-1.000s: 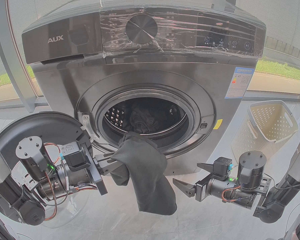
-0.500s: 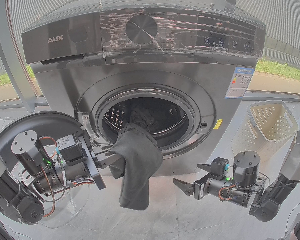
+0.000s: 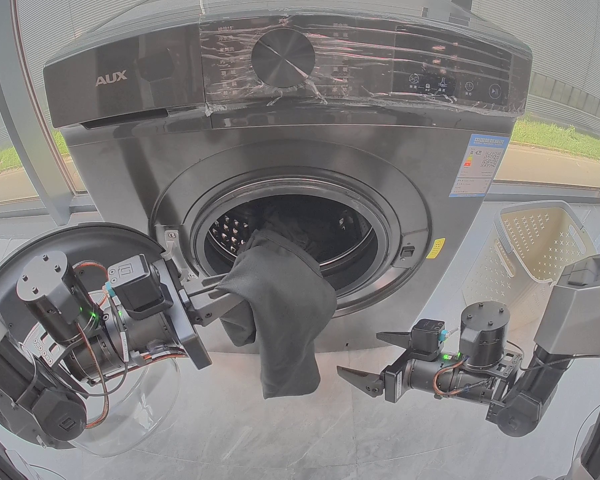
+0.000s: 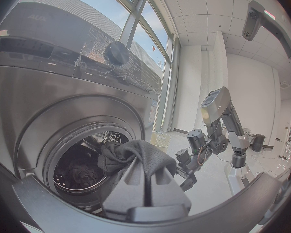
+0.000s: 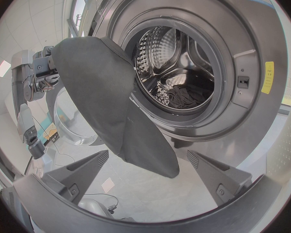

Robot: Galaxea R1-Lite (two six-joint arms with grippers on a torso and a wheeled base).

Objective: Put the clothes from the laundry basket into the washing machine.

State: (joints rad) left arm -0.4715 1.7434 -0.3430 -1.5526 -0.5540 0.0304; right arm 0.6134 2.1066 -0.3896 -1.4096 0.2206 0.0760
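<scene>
Dark grey cloth [image 3: 283,321] hangs limp, clamped in the jaws of the left gripper [image 3: 232,295] at the washer [image 3: 413,168] mouth; right gripper [image 3: 360,353] jaws spread wide.

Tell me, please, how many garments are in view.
2: hanging garment, gripped by the left end effector before the drum; crumpled garment inside it. More may be hidden.

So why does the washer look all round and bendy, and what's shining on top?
Head view: the wide lens bows the washer outward, and daylight glints off the plastic wrap up top. Left wrist view: the window frame curves and the corners go black. Right wrist view: the steel drum gleams behind the dark cloth.
</scene>
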